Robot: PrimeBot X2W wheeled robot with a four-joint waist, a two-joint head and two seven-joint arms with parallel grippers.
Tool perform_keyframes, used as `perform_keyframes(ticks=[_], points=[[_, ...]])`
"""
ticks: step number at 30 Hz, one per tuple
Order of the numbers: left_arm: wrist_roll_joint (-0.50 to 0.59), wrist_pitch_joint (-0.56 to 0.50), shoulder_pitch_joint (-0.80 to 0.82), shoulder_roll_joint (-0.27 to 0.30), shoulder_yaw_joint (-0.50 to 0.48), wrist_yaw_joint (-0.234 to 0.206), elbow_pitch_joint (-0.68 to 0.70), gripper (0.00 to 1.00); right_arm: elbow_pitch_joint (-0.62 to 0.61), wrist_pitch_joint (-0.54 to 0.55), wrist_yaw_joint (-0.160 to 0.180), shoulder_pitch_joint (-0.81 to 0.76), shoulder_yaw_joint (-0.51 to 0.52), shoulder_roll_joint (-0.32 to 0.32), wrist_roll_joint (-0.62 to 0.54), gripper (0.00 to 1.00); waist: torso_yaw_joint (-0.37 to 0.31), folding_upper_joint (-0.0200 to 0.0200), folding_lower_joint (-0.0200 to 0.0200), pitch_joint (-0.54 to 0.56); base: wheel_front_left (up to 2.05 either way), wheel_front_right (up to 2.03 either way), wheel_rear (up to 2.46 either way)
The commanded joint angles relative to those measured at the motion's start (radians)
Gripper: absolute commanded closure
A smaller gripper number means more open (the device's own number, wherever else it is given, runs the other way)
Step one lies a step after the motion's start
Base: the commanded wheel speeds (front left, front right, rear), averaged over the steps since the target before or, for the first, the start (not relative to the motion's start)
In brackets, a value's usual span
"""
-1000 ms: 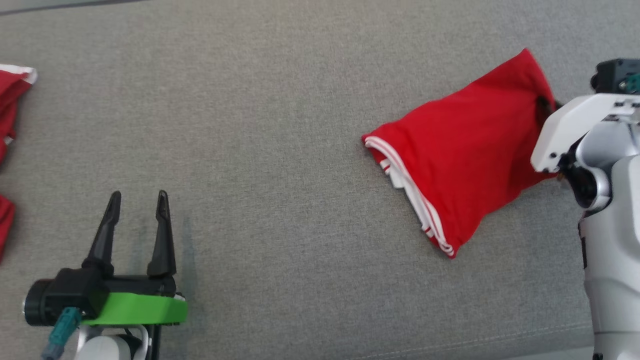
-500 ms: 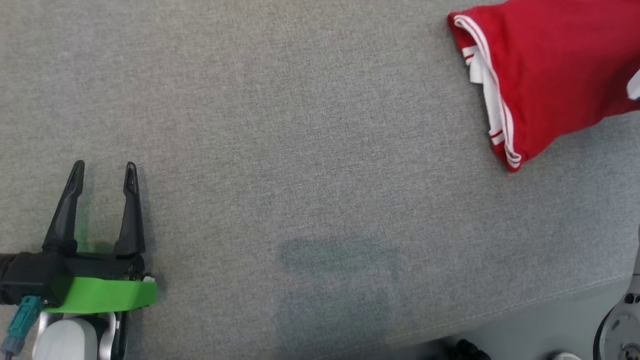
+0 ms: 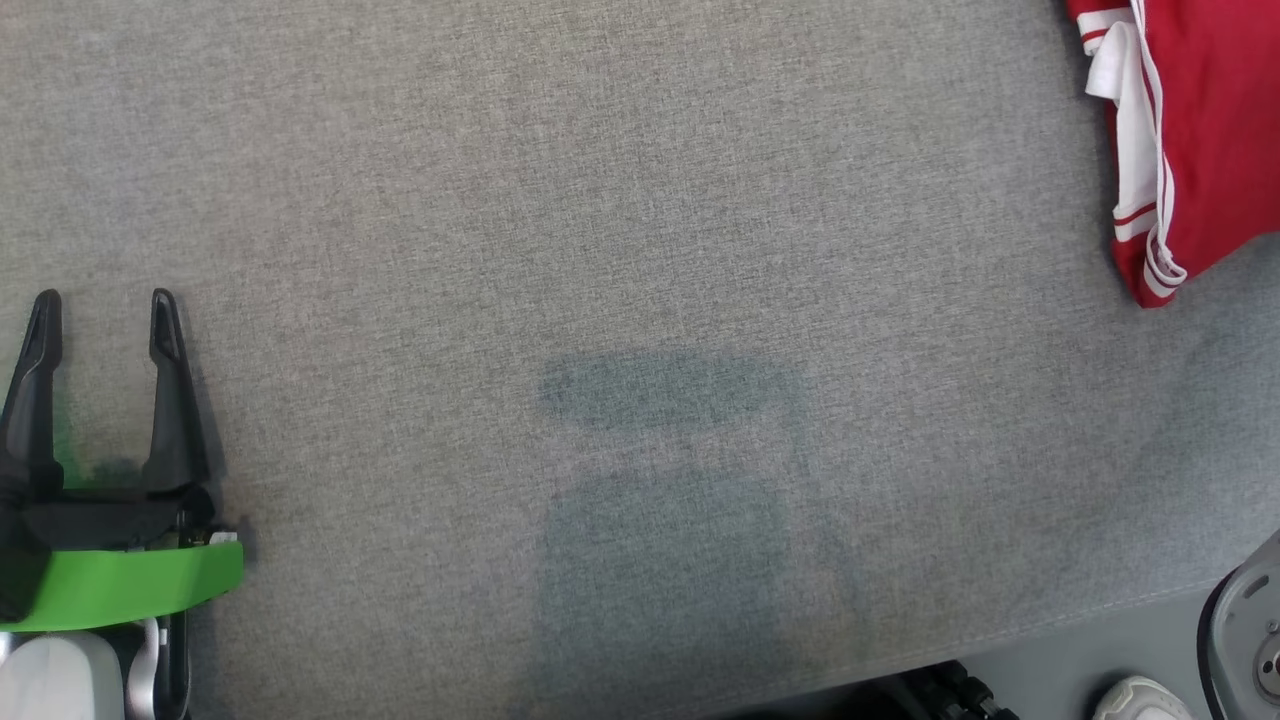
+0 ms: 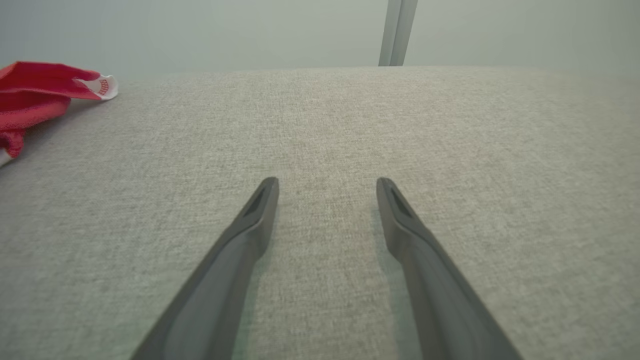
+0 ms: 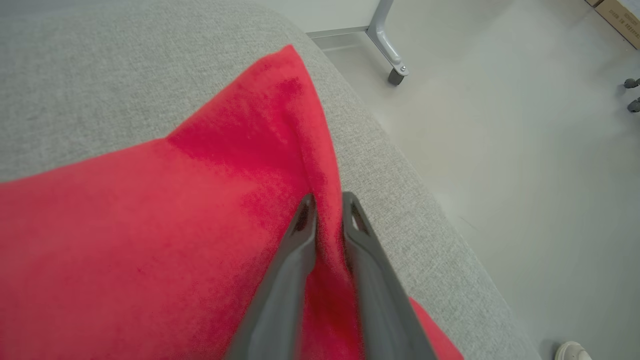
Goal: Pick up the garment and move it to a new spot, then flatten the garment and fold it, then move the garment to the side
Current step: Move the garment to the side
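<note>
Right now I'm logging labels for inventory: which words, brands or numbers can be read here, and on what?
None reads clearly.
Cardboard box on the floor: dark print, too small and blurred.
Red cloth in the left wrist view: white tip with a red marking, too blurred.
Red garment: white stripes, no lettering seen.

A metal leg (image 5: pixel 387 50) stands on the pale floor (image 5: pixel 525 150).

I seem to be working in a lab or test room rather than a home: a wide table (image 3: pixel 640 200) covered in grey cloth, a bare pale wall (image 4: pixel 200 30), a smooth pale floor (image 5: pixel 500 150), a metal stand leg (image 5: pixel 387 52) and a cardboard box (image 5: pixel 625 15).
</note>
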State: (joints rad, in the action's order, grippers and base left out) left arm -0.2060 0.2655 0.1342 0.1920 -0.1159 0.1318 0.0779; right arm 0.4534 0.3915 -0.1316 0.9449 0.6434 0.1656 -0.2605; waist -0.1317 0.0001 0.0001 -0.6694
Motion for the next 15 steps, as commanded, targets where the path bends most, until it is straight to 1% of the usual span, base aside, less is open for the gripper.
perform_keyframes(ticks=[1,2,5,8,12,15], points=[[-0.002,-0.003,-0.011,-0.001,-0.009,-0.003,-0.02,0.0,0.005,-0.014,0.002,-0.002,0.009,0.0,-0.023,0.0,-0.003,-0.0001,-0.0001,0.012,0.0,0.0,0.0],[0.003,-0.003,-0.012,-0.003,-0.012,-0.003,-0.02,0.0,0.008,-0.019,0.002,-0.009,0.015,-0.012,-0.037,0.0,-0.006,-0.0001,-0.0001,0.02,0.0,0.0,0.0],[0.011,-0.002,-0.007,-0.013,-0.007,-0.003,-0.015,0.0,0.004,-0.049,0.002,-0.024,0.018,-0.008,-0.076,0.0,-0.01,-0.0001,-0.0001,0.046,0.0,0.0,0.0],[0.016,-0.002,-0.007,-0.025,-0.004,-0.003,-0.016,0.0,-0.032,-0.121,0.002,-0.039,-0.004,-0.008,-0.094,0.0,-0.009,-0.0001,-0.0001,0.079,0.0,0.0,0.0],[0.022,-0.002,-0.033,-0.048,-0.013,-0.003,-0.038,0.0,-0.097,-0.259,0.002,-0.079,-0.088,-0.031,-0.064,0.0,-0.005,-0.0001,-0.0001,0.152,0.0,0.0,0.0],[0.025,-0.002,-0.049,-0.072,-0.022,-0.003,-0.061,0.0,-0.152,-0.354,0.002,-0.128,-0.164,-0.034,-0.007,0.0,0.016,-0.0001,-0.0001,0.219,0.0,0.0,0.0]])
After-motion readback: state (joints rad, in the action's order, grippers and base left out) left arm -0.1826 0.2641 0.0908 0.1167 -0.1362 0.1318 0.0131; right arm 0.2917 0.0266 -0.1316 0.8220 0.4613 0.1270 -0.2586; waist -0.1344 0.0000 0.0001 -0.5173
